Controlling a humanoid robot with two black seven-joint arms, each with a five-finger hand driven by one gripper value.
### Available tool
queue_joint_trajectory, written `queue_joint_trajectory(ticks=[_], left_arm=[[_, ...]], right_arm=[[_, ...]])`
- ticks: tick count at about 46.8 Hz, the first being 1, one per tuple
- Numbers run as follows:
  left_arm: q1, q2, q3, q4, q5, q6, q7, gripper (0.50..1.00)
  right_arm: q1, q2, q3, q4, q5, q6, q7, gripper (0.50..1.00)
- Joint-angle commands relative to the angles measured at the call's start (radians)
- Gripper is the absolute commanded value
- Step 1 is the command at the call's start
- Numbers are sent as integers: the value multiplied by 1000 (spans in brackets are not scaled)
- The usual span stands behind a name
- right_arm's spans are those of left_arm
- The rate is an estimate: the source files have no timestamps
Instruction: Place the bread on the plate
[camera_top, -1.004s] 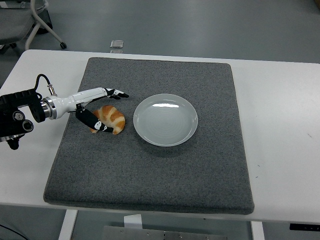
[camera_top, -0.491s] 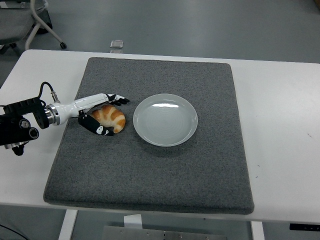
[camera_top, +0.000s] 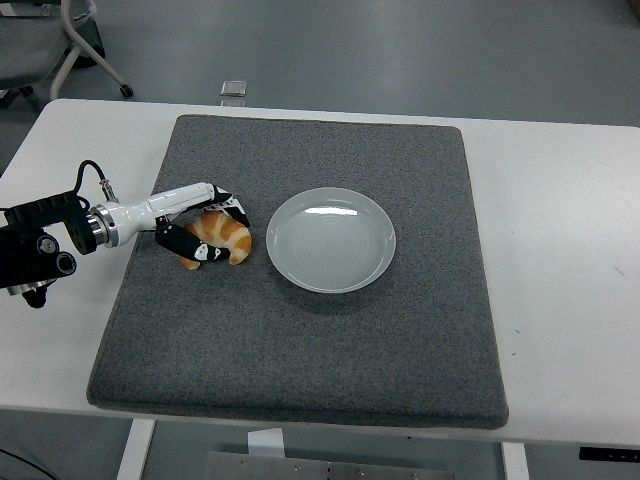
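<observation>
On the white counter (camera_top: 560, 230) we see a grey mat (camera_top: 300, 340) with a pale plate (camera_top: 331, 240) near its centre. At 9 o'clock from the plate, just beside its rim, lies the bread (camera_top: 224, 238) on the mat. Our left hand (camera_top: 205, 225) comes in from 9 o'clock, fingers curled around the bread, holding it.
</observation>
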Motion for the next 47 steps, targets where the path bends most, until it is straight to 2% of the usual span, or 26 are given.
queue_joint_trajectory(ticks=[1, 6, 20, 36, 42, 47], left_arm=[[-3, 3, -21, 5, -1, 10, -7, 500], [-6, 6, -32, 7, 1, 10, -23, 500], [-6, 20, -36, 8, -2, 13, -23, 500], [-50, 97, -105, 86, -21, 10, -20, 500], [-93, 137, -130, 143, -19, -16, -20, 500], [-152, 144, -130, 203, -19, -83, -20, 500]], right_arm=[[1, 0, 1, 1, 0, 1, 0, 930], [1, 0, 0, 1, 0, 1, 0, 930], [1, 0, 0, 1, 0, 1, 0, 930], [-1, 0, 0, 1, 0, 1, 0, 930], [1, 0, 0, 1, 0, 3, 0, 930], [-1, 0, 0, 3, 0, 3, 0, 930]])
